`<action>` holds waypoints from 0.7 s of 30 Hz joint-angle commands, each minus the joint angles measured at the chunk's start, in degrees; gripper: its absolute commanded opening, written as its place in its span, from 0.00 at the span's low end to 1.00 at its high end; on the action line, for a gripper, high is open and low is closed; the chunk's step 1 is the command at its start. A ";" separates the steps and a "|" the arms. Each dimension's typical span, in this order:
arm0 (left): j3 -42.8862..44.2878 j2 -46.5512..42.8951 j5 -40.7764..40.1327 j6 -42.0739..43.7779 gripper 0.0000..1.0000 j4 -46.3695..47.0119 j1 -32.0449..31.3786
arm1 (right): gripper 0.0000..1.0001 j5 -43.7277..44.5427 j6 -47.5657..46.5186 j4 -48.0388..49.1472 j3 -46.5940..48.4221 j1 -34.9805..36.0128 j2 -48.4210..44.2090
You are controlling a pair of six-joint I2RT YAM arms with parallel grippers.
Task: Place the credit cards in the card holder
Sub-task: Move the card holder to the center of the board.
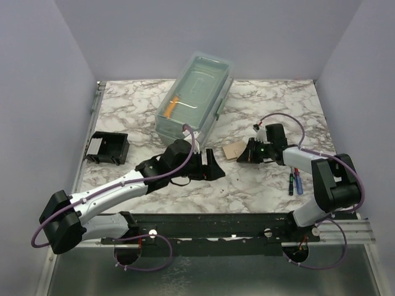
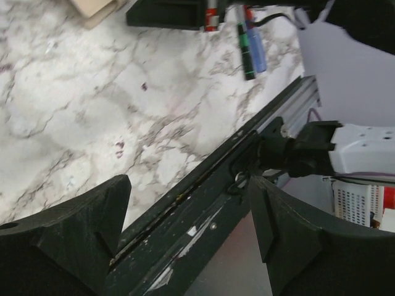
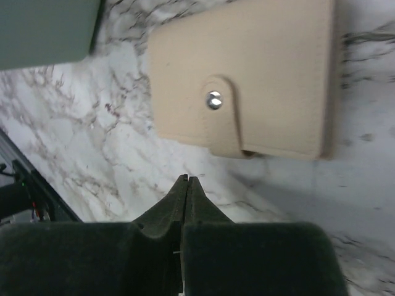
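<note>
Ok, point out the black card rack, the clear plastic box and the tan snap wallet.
black card rack [image 1: 108, 148]: top view, on its middle, among the dividers.
clear plastic box [image 1: 196, 92]: top view, on its lid.
tan snap wallet [image 3: 271, 61]: right wrist view, on the front panel above the snap.

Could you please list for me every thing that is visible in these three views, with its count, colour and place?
table: one, white marble with grey veins, under everything.
clear box: one, transparent, lidded, far centre.
orange item: one, orange, inside the clear box; its kind cannot be told.
card holder: one, black, left side of the table.
tan wallet: one, beige, closed with a metal snap, table centre, just ahead of the right fingertips and not touching them.
markers: two, one green and black, one blue, side by side on the right.
credit cards: none visible in any view.
rail: one, black, near edge.
left gripper: one, black, open, empty, near the centre.
right gripper: one, black, shut, empty.
</note>
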 commanded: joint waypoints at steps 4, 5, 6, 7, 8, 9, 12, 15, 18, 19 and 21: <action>-6.92 0.65 -3.50 -7.14 0.84 4.00 -0.10 | 0.03 9.02 1.17 -9.91 0.75 3.37 -4.45; -6.99 0.97 -3.09 -7.57 0.84 4.30 -0.09 | 0.13 14.66 4.69 -10.79 0.63 3.36 -5.93; -7.03 1.16 -2.71 -7.90 0.84 4.75 -0.10 | 0.31 18.13 8.13 -10.97 0.43 3.37 -7.18; -7.04 1.23 -2.42 -8.24 0.84 5.06 -0.15 | 0.44 19.47 10.36 -10.17 0.27 3.37 -8.06; -6.87 1.38 -2.11 -8.35 0.84 5.22 -0.11 | 0.51 19.29 11.21 -8.85 0.34 3.37 -8.49; -6.73 1.48 -1.93 -8.21 0.84 5.27 -0.12 | 0.55 20.65 11.87 -8.10 0.80 3.37 -8.56; -6.02 1.53 -1.72 -7.32 0.84 4.93 -0.12 | 0.68 24.00 9.64 -5.74 3.54 2.61 -6.96; -5.71 0.57 -1.38 -7.20 0.84 4.45 -0.14 | 0.74 21.04 4.41 -5.33 10.23 0.17 -0.72; -5.87 -0.55 -1.18 -6.74 0.84 4.09 -0.09 | 0.74 18.15 -1.17 -6.89 17.81 -0.06 7.30; -5.89 -1.07 -1.23 -6.75 0.84 3.91 -0.11 | 0.73 16.18 -2.51 -6.82 19.48 -0.06 9.49; -5.95 -2.26 -1.25 -6.84 0.84 3.51 -0.12 | 0.73 12.97 -4.03 -7.51 22.72 -0.06 13.12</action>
